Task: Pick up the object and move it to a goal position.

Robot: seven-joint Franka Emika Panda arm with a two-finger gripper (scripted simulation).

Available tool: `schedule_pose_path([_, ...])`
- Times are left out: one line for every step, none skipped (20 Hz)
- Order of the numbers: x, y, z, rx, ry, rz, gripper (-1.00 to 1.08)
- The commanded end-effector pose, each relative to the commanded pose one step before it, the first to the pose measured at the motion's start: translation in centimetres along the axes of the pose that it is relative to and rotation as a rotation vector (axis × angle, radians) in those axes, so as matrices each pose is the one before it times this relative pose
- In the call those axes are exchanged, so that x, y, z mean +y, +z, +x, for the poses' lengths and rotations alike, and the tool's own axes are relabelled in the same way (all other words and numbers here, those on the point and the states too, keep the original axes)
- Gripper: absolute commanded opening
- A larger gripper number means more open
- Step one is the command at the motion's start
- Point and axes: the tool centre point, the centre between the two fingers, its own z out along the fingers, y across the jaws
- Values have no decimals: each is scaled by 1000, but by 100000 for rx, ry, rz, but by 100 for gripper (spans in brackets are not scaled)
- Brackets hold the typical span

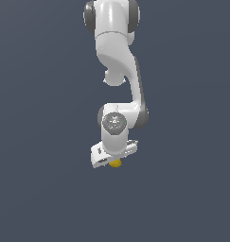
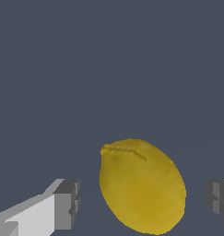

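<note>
The object is a small yellow, lemon-like oval lump (image 2: 141, 184). In the wrist view it lies between my two grey finger pads (image 2: 67, 203), with a gap on each side, so the jaws stand open around it and do not touch it. In the exterior view only a small yellow part of the object (image 1: 116, 163) shows just below the white hand of my gripper (image 1: 114, 158), which hangs straight down over it. The fingertips are hidden in the exterior view.
The white arm (image 1: 117, 71) reaches down from the top of the exterior view. The plain dark grey-blue surface (image 1: 40, 189) lies all around.
</note>
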Motion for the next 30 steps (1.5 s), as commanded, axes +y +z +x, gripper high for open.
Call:
schedule_pose_path([0,1170,-24,15,-77,-3,100])
schedule_pose_path([-27,272,20,19,-66,-2,100])
schedule_pose_path([16,195,15,0,0,0,100])
schedule_pose_path([15,106,26,0,0,0,100])
schedule_pose_path([14,17,38,0,0,0,100])
schedule_pose_path([11,-51,40,0,0,0,100])
schedule_pose_path([3,-28,14,0,0,0,100])
schedule_pose_path([0,0,0,0,0,0,-100])
schedule_pose_path([0,0,0,0,0,0,-100])
schedule_pose_path([0,0,0,0,0,0,-100])
schedule_pose_path([0,0,0,0,0,0,-100])
schedule_pose_path([0,0,0,0,0,0,-100])
schedule_pose_path([0,0,0,0,0,0,-100])
schedule_pose_path([0,0,0,0,0,0,-100])
schedule_pose_path([0,0,0,0,0,0,-100])
schedule_pose_path([0,0,0,0,0,0,-100])
schedule_pose_path([0,0,0,0,0,0,-100])
schedule_pose_path([3,44,-37,-89,20,35,-100])
schedule_pose_path([-7,-14,-8,0,0,0,-100])
schedule_pose_path([-21,-41,-23,0,0,0,-100])
schedule_pose_path([-35,-69,-38,0,0,0,-100])
schedule_pose_path([-49,-97,-54,0,0,0,-100])
schedule_pose_path([-63,-125,-70,0,0,0,-100])
schedule_pose_path([-77,-154,-86,0,0,0,-100])
schedule_pose_path([-92,-184,-103,0,0,0,-100])
schedule_pose_path([-108,-214,-120,0,0,0,-100])
schedule_pose_path([-124,-246,-137,0,0,0,-100])
schedule_pose_path([-140,-279,-156,0,0,0,-100])
schedule_pose_path([-157,-313,-175,0,0,0,-100])
schedule_pose_path([-175,-349,-194,0,0,0,-100])
